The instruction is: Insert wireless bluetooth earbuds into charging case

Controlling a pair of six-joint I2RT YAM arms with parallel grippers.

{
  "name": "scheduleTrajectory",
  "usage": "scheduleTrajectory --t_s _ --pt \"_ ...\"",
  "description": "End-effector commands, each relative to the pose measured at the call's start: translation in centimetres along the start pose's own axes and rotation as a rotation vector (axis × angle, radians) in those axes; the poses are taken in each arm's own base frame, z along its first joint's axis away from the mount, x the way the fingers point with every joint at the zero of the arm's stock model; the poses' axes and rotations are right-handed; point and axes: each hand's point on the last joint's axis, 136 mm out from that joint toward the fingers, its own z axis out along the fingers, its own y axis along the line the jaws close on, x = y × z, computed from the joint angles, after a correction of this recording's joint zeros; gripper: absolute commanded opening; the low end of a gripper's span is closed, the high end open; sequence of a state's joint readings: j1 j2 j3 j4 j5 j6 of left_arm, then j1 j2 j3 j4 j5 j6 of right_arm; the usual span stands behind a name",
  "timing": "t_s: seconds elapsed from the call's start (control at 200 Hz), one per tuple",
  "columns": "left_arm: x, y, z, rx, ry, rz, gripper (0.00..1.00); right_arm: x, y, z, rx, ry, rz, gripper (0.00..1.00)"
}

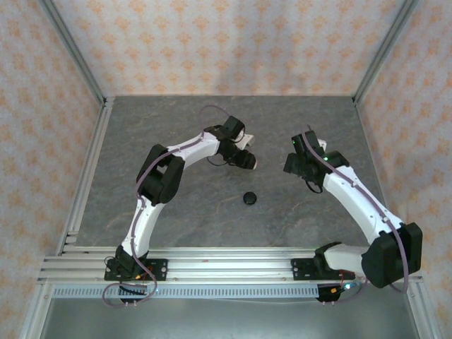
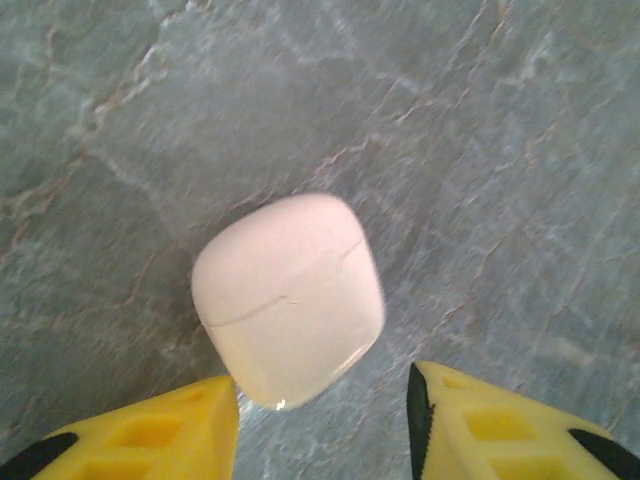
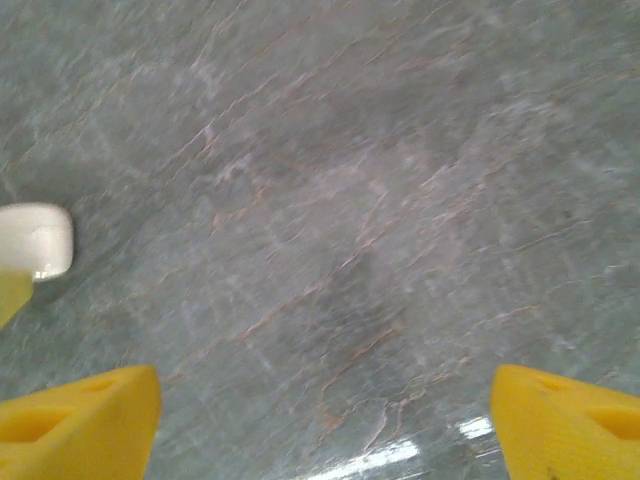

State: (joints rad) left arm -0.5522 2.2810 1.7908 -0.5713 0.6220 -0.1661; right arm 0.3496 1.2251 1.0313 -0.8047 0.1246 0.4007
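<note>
As seen from the top camera: a grey marbled table (image 1: 176, 212) is enclosed by patterned walls (image 1: 212, 42), and both arms are bent inward toward its middle.
Left pincer, top camera: the left pincer (image 1: 247, 161) is positioned low over the table, just right of centre. Its jaw gap cannot be judged from this height.
Right pincer, top camera: the right pincer (image 1: 296, 166) is positioned opposite, right of centre and well apart from the left one.
Black case, top camera: a small round black case (image 1: 249, 198) is seated on the table between the two arms. It is nearer the bases than either pincer and is touched by neither.
White case, left wrist camera: a rounded white case (image 2: 288, 300) is laid on the table with its lid seam closed, just ahead of the yellow fingers (image 2: 150, 435).
Left pincer, left wrist camera: the jaws are parted to roughly the width of the white case, and nothing is clamped. One fingertip is just beside the near corner of the case, and contact cannot be determined.
Right pincer, right wrist camera: the jaws are spread wide, with one yellow finger at each lower corner. Bare table is seen between them, and nothing is held.
White case, right wrist camera: the white case (image 3: 35, 240) is seen at the left edge, resting on the table well apart from the right fingers. The picture is blurred.
</note>
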Motion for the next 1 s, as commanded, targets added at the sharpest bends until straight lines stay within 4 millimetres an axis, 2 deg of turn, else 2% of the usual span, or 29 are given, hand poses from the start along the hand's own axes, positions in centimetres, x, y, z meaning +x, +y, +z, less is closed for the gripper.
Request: scheduleTrajectory --t_s 0.0,0.085,0.165,0.265,0.28,0.355,0.48,0.615,0.695,0.841,0.996 --pt "-1.2 -1.6 -4.9 -0.057 -0.046 0.071 0.49 -1.5 -3.4 -0.5 0.158 -0.118 -0.023 0.92" --pt "-1.3 -1.9 -7.5 -0.097 -0.077 0.110 0.53 -2.2 -4.3 -0.1 0.213 -0.170 -0.030 1.00" --pt "-1.2 -1.7 -10.1 -0.143 -0.111 0.135 0.57 -3.0 -5.0 -0.4 0.226 -0.238 -0.005 0.99" --pt "-0.7 -0.2 -13.5 -0.204 -0.162 0.123 0.58 -3.6 -5.2 0.3 0.242 -0.303 -0.003 0.99" --pt "-0.8 -0.4 -14.8 -0.209 -0.191 0.126 0.59 -3.7 -5.2 0.4 0.243 -0.312 -0.005 0.99" --pt "-0.1 1.0 -17.9 -0.258 -0.259 0.106 0.60 -4.0 -5.2 0.9 0.247 -0.345 -0.017 0.99" --pt "2.3 4.1 -22.6 -0.397 -0.342 0.095 0.70 -4.4 -5.6 1.2 0.276 -0.397 -0.020 0.99" --pt "5.5 6.0 -27.1 -0.564 -0.408 0.131 0.85 -4.6 -6.0 1.4 0.268 -0.494 -0.005 0.99" --pt "7.7 7.1 -28.9 -0.648 -0.457 0.139 1.00 -4.4 -6.0 1.8 0.249 -0.545 -0.011 0.99" --pt "11.1 9.5 -31.0 -0.762 -0.558 0.100 1.00 -4.0 -5.9 2.8 0.242 -0.573 -0.023 0.99" --pt "14.0 12.0 -32.3 -0.871 -0.649 0.037 1.00 -3.6 -6.2 3.5 0.245 -0.614 -0.026 0.99"
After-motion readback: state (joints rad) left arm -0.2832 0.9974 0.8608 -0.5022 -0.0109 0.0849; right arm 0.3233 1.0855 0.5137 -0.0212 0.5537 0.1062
